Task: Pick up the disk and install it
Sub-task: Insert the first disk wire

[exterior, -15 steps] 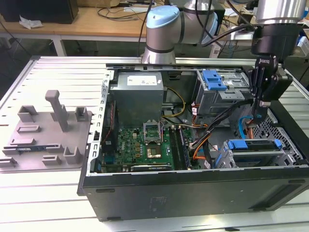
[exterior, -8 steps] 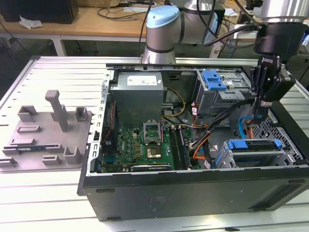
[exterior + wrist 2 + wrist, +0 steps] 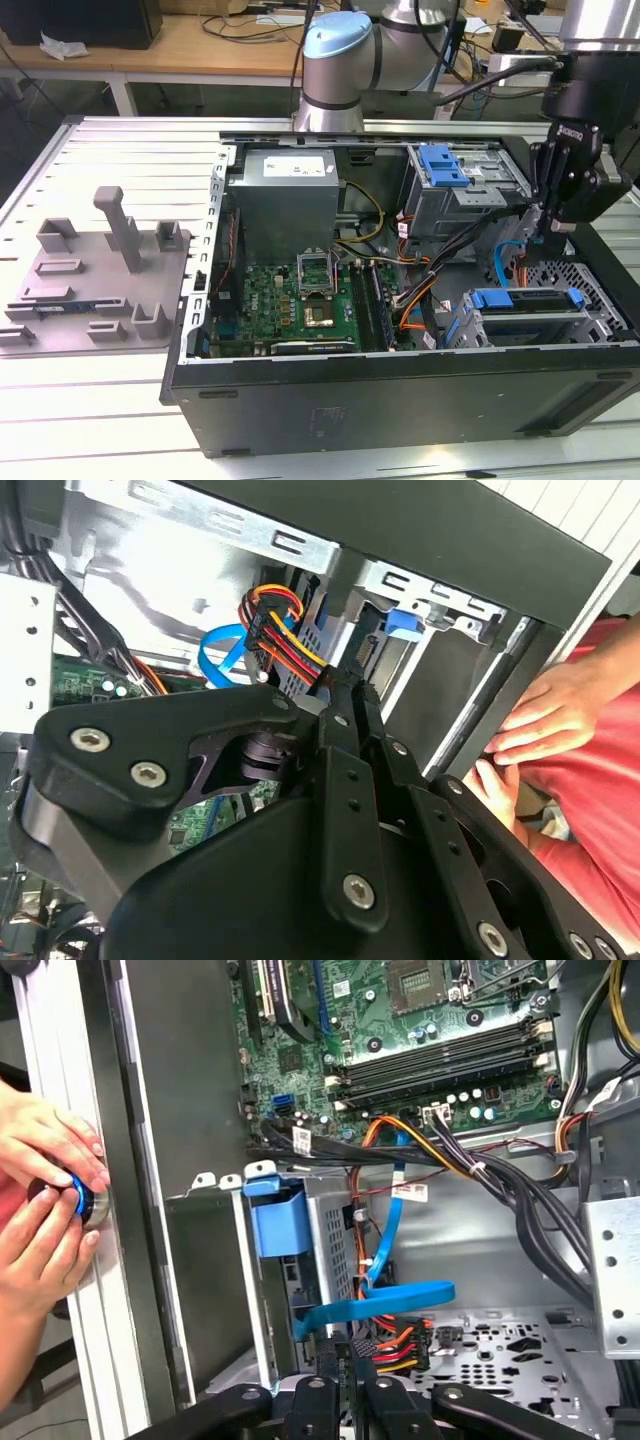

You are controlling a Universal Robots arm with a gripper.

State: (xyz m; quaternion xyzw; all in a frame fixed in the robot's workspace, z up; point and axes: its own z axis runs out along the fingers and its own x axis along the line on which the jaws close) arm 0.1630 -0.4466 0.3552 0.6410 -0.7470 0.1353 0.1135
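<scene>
Black computer case [image 3: 400, 400] lies open on a white slatted worktop [image 3: 100, 420], with a grey fixture [image 3: 100, 280] at the exterior view's left. A green motherboard [image 3: 300, 300] fills the middle of the case. At the exterior view's right, the arm's end effector [image 3: 556, 228] hangs inside the case. It is at the cables behind the disk [image 3: 525, 298], which lies flat in its blue bracket on top of the lower drive cage [image 3: 520, 328]. A separate blue latch [image 3: 443, 165] sits on the upper bay.

Second wrist view: the end effector [image 3: 352, 685] has its fingers drawn together. Their tips are close to a bundle of red, yellow and black wires [image 3: 275, 620] and near a blue ribbon cable [image 3: 215, 645]. Whether the tips pinch anything cannot be told. Outside the case wall, a hand [image 3: 550, 715] rests against the frame, next to a red garment [image 3: 600, 780].

First wrist view: the end effector [image 3: 348, 1352] shows closed fingers just beside the wires [image 3: 395, 1335], and the ribbon cable [image 3: 390, 1295] passes just above them. The disk [image 3: 280, 1222] shows its blue bracket end at the cage's edge, against the case wall. Two hands [image 3: 45, 1150] outside the wall hold a blue-rimmed round knob [image 3: 78, 1198]. The motherboard [image 3: 430, 1020] lies beyond the cage.
</scene>
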